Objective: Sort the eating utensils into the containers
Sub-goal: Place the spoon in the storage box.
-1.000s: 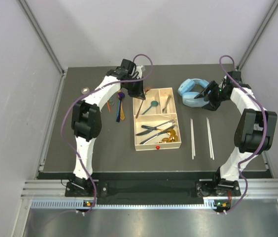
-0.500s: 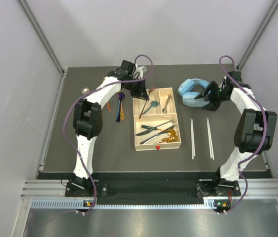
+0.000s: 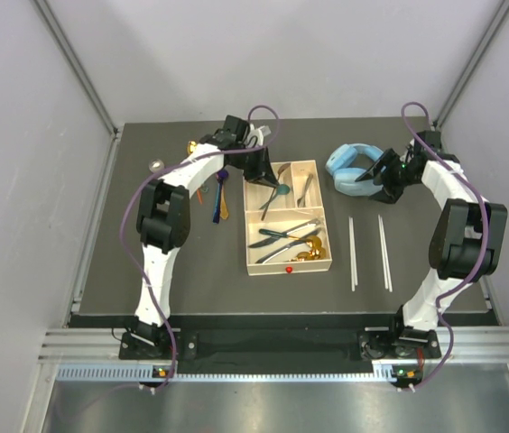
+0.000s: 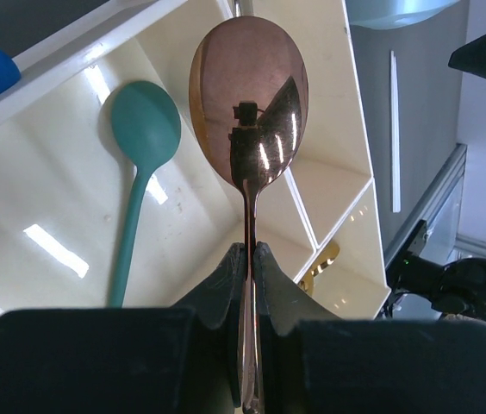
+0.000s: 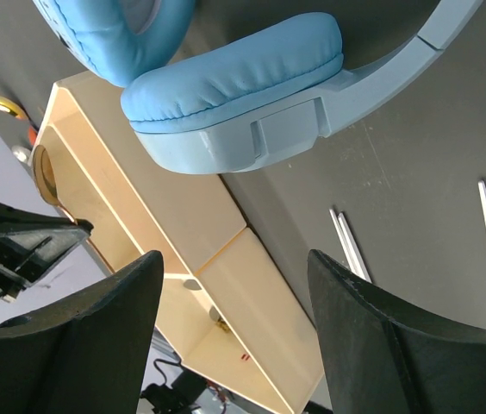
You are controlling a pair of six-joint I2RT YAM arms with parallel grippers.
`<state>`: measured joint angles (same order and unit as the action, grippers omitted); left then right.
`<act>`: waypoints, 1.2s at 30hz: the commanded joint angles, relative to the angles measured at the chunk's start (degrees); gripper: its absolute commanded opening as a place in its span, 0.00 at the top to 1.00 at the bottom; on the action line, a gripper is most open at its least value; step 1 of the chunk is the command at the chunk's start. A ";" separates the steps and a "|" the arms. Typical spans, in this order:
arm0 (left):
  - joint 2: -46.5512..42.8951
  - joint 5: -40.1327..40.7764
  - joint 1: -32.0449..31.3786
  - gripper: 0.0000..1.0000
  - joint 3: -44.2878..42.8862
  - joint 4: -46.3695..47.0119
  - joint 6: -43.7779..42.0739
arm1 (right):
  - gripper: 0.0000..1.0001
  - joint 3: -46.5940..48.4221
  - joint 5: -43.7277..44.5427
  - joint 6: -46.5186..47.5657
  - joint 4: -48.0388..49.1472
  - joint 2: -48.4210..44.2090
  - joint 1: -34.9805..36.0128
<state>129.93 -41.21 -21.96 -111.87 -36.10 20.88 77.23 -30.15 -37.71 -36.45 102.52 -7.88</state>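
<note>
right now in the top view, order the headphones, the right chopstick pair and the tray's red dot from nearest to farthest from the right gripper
1. headphones, just left of the right gripper
2. right chopstick pair, nearer the arm bases
3. red dot, on the near rim of the tray, far left

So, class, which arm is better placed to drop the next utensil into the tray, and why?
Left. The left gripper is shut on a gold spoon held above the tray; the right gripper is open, empty, beside the headphones.
</note>
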 commanded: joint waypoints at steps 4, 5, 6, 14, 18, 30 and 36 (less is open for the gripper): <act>0.06 -2.30 0.25 1.00 1.22 2.96 1.71 | 0.32 -0.06 -0.87 -0.34 1.20 -1.18 0.58; -0.03 -1.16 0.25 1.00 0.61 2.44 1.18 | 0.32 -0.15 -0.87 -0.26 1.20 -1.10 0.58; -0.37 0.33 0.25 1.00 0.00 0.69 0.57 | 0.32 -0.15 -0.87 -0.25 1.03 -1.18 0.58; -5.38 18.34 0.25 1.00 -5.98 -5.82 -8.13 | 0.32 -0.42 -1.22 0.36 0.41 -1.27 0.41; -6.27 24.33 -0.19 1.00 -5.73 -7.23 -11.82 | 0.32 -0.68 -1.75 0.36 0.50 -1.01 0.32; -0.39 23.20 -1.69 1.00 -6.25 -6.18 -15.35 | 0.32 -3.40 -2.72 0.36 1.38 -1.71 0.06; 2.43 18.37 -2.39 1.00 -7.22 -5.04 -14.21 | 0.32 -3.84 -2.90 0.36 1.47 -1.62 -0.03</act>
<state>130.85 -18.92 -24.01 -116.55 -43.92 6.70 73.47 -31.88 -37.67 -36.16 102.52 -7.94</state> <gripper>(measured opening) 0.061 0.681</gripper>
